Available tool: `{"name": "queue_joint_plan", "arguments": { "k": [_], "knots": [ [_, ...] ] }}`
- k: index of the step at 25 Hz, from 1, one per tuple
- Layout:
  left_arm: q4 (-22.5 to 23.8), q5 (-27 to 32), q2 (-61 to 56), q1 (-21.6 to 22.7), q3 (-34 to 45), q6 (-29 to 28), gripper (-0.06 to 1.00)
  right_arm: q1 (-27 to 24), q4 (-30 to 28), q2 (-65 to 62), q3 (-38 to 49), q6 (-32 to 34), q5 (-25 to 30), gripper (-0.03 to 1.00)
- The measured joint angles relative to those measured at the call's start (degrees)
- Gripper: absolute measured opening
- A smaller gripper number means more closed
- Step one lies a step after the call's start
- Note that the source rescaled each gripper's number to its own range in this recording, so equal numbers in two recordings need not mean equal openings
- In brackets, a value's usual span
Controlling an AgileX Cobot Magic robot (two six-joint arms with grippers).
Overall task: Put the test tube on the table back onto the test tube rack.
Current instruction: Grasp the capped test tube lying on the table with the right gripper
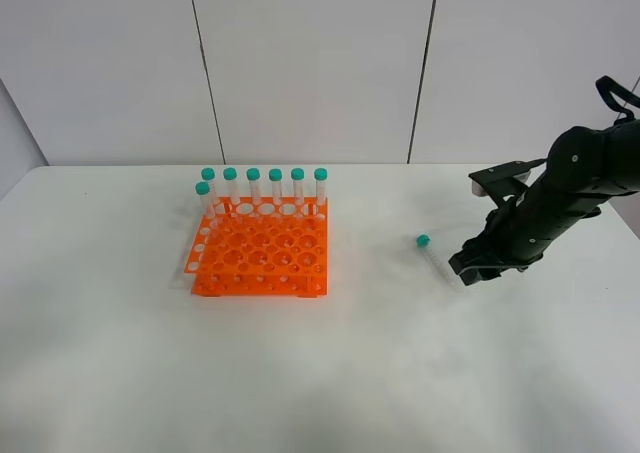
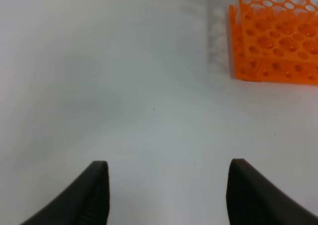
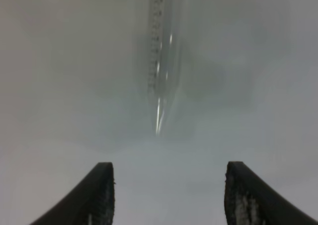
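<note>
The test tube (image 1: 436, 261) lies on the white table (image 1: 330, 373) right of centre, with its teal cap (image 1: 423, 241) towards the back. The right wrist view shows its clear body and tapered tip (image 3: 161, 71) pointing at the gripper. My right gripper (image 1: 467, 271) is low over the table at the tube's tip end, open and empty, and its fingers (image 3: 102, 197) stand apart just short of the tip. The orange test tube rack (image 1: 262, 255) stands left of centre. My left gripper (image 2: 169, 195) is open and empty over bare table, with the rack (image 2: 278, 41) ahead of it.
Several identical teal-capped tubes (image 1: 275, 188) stand upright along the rack's back row, and one (image 1: 203, 201) stands at its left side. The left arm is out of the exterior high view. A grey panelled wall (image 1: 310, 63) rises behind the table.
</note>
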Motion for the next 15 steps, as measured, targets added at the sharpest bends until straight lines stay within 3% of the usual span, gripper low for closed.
{"name": "queue_joint_plan", "arguments": {
  "k": [5, 15],
  "knots": [
    [0.0, 0.0, 0.0, 0.0, 0.0, 0.0, 1.0, 0.0, -0.05, 3.33, -4.18, 0.0, -0.02, 0.86],
    [0.0, 0.0, 0.0, 0.0, 0.0, -0.05, 1.0, 0.0, 2.18, 9.93, -10.65, -0.64, 4.97, 0.85]
  ]
}}
